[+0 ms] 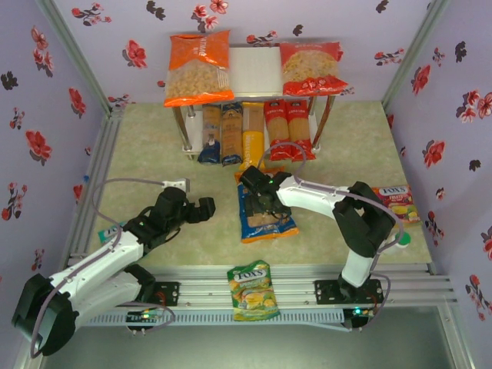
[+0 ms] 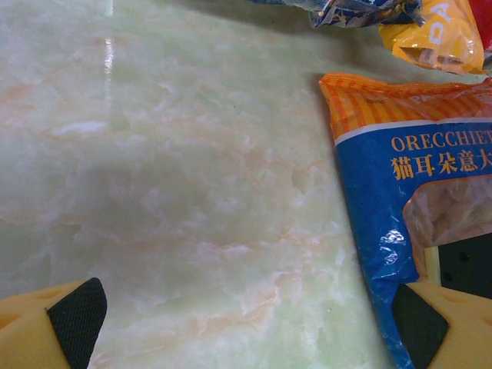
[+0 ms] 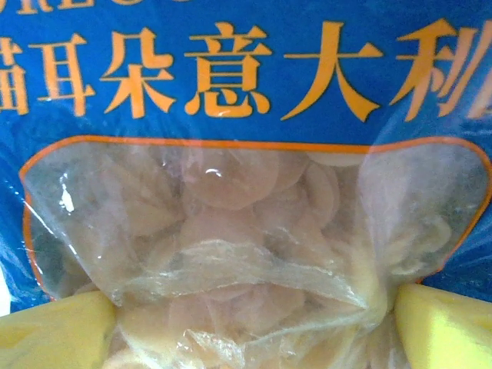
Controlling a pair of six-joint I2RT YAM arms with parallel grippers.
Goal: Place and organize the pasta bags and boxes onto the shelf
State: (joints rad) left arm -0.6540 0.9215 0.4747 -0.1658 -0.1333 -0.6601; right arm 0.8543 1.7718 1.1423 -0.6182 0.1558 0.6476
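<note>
The blue-and-orange pasta bag [image 1: 267, 219] lies flat on the table in front of the shelf [image 1: 256, 71]. My right gripper [image 1: 258, 197] is down on its far half. In the right wrist view its yellow fingers [image 3: 58, 334] stand wide, and the bag's clear window [image 3: 246, 231] is wrinkled between them. On the top board lie the orange bag [image 1: 198, 69] and the red bag [image 1: 311, 68]. Five pasta boxes [image 1: 252, 138] lie on the lower tier. My left gripper [image 1: 201, 209] is open over bare table, left of the blue bag [image 2: 419, 207].
A green-yellow candy bag [image 1: 252, 290] rests on the rail at the near edge. A red-pink candy bag [image 1: 396, 201] lies at the right by the wall. The yellow box's near end [image 2: 438, 34] sticks out over the table beyond the blue bag.
</note>
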